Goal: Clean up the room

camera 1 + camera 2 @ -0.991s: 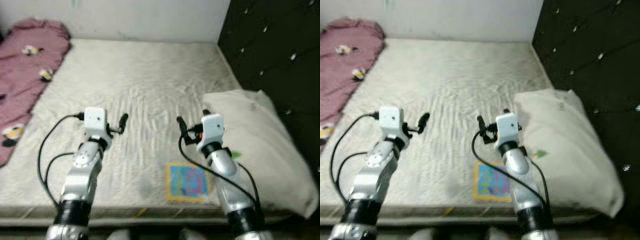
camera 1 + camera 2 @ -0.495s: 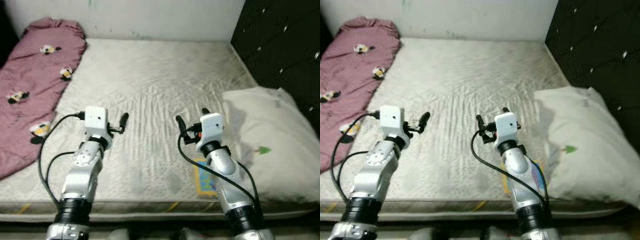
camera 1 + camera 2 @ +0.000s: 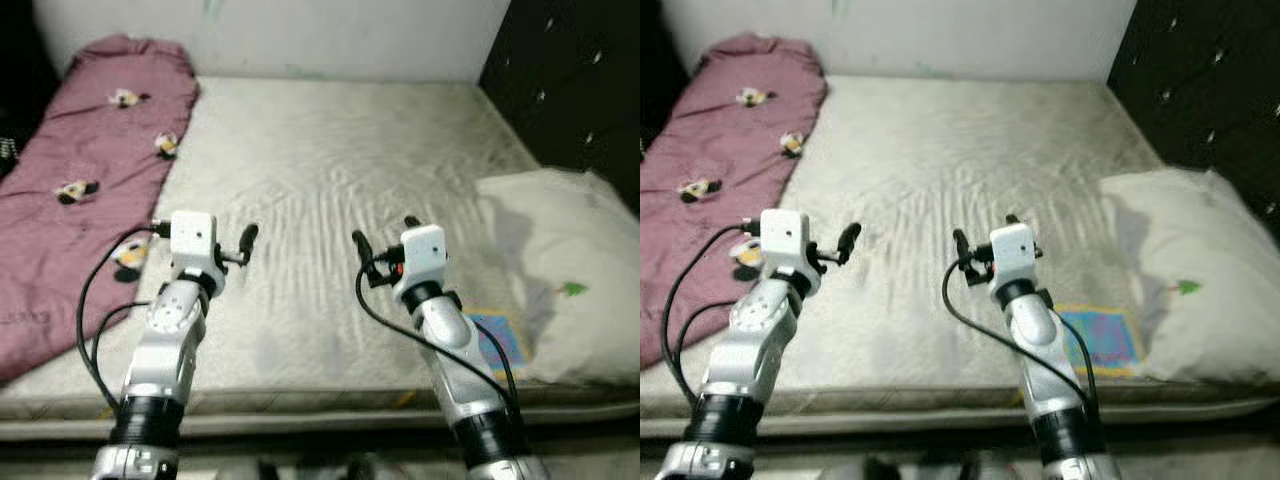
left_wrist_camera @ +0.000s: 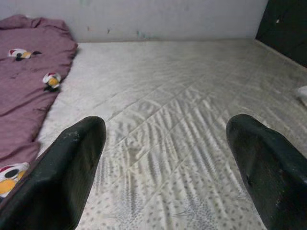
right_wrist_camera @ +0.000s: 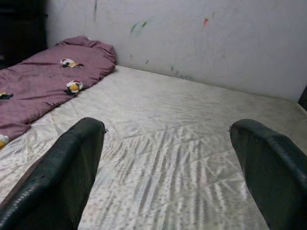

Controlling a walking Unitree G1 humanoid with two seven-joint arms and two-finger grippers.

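The robot stands at a long side of a bed [image 3: 330, 150] w/ a bare mattress. Both arms are raised over the near part of the mattress, well above the surface. The left end effector [image 4: 165, 177] has its fingers spread wide and holds nothing; the right end effector [image 5: 168, 177] is also wide and empty.

The things that likely need tidying are two. A purple blanket [image 3: 90, 180] lies along the left side of the bed, its long axis running from the near edge away toward the wall [image 3: 330, 35]. It lies to the left of the left end effector and a bit ahead, so the left arm is clearly the nearer one; the blanket's inner edge is near that arm but not touching it. A pillow [image 3: 565, 265] lies at the right side, close to the dark headboard [image 3: 570, 80], to the right of the right end effector and apart from it. Next to the pillow, at the near edge, is a small coloured label [image 3: 495, 340] on the mattress.

My judgement: no grasp is begun yet, approx. the start of the job. If the blanket comes first, the left arm must go out to the left and down. The middle of the mattress btw. the arms is open, so there is good room for moving. On the right the headboard limits the room behind the pillow.
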